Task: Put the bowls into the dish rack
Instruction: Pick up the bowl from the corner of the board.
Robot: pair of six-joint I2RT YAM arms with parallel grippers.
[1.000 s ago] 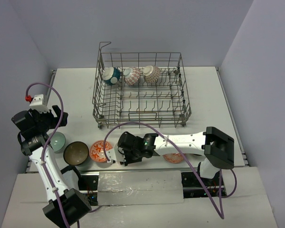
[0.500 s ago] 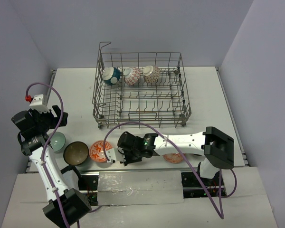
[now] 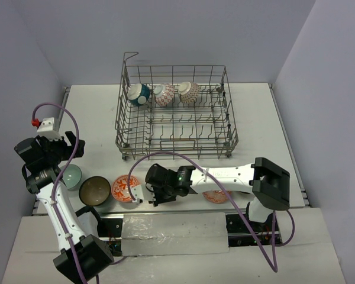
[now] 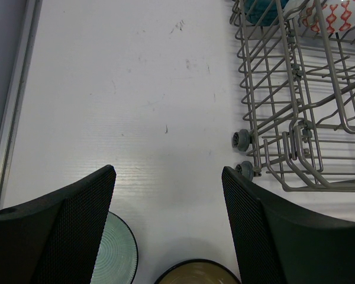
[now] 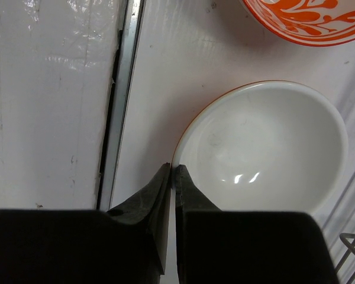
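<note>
Black fingers spread apart, the left gripper point(image 4: 167, 174) is hanging over the pale green bowl point(image 4: 118, 254), while rightward the right gripper point(image 5: 173, 174) is clamping only the thin rim of the white bowl point(image 5: 266, 142), probably risking a slip, since this glossy bowl is sitting upright beside the orange-patterned bowl point(image 5: 302, 18) at the table's point(image 5: 160, 71) near edge.

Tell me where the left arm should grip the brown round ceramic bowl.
Pinch the brown bowl by its rim on the far edge, the side toward the grey wire dish rack, coming down from above with one of the fingers inside and one outside. The bowl sits upright, mouth up, so the rim is exposed; the pale green bowl and the orange-patterned bowl crowd its left and right.
</note>
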